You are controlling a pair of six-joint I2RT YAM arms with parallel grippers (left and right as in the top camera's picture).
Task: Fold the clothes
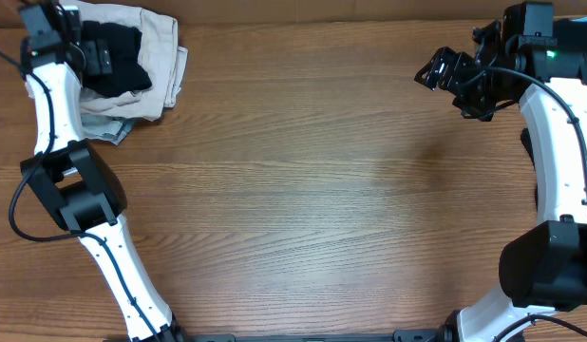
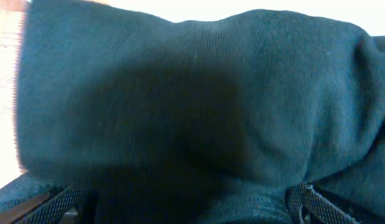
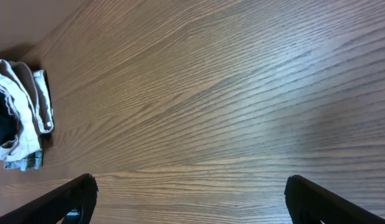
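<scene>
The wooden surface point(image 1: 303, 190) fills almost the whole overhead view, its grain running across. Two white-and-black arms stand on it: the left arm point(image 1: 56, 123) rises along the left edge and reaches to the far left corner, and the right arm point(image 1: 559, 142) bends up the right edge with its wrist turned inward near the far right corner. In the far left corner lies a stack of pale garments point(image 1: 160, 57), beige and folded, with a greyish piece showing beneath its near edge; the right wrist camera catches the same stack from across the surface, well apart from that arm. On top of the stack sits the black garment point(image 1: 118, 62), folded into a compact bundle, just under the head of the left arm. In the left wrist view its dark ribbed cloth covers nearly everything. The left claw point(image 2: 183, 202) is spread wide, its two fingers point(image 2: 314, 202) showing only at the bottom corners with the black cloth lying between and over them, not pinched. The right claw point(image 3: 189, 186) is likewise spread wide above bare wood, with nothing between its fingertips point(image 3: 77, 193)
</scene>
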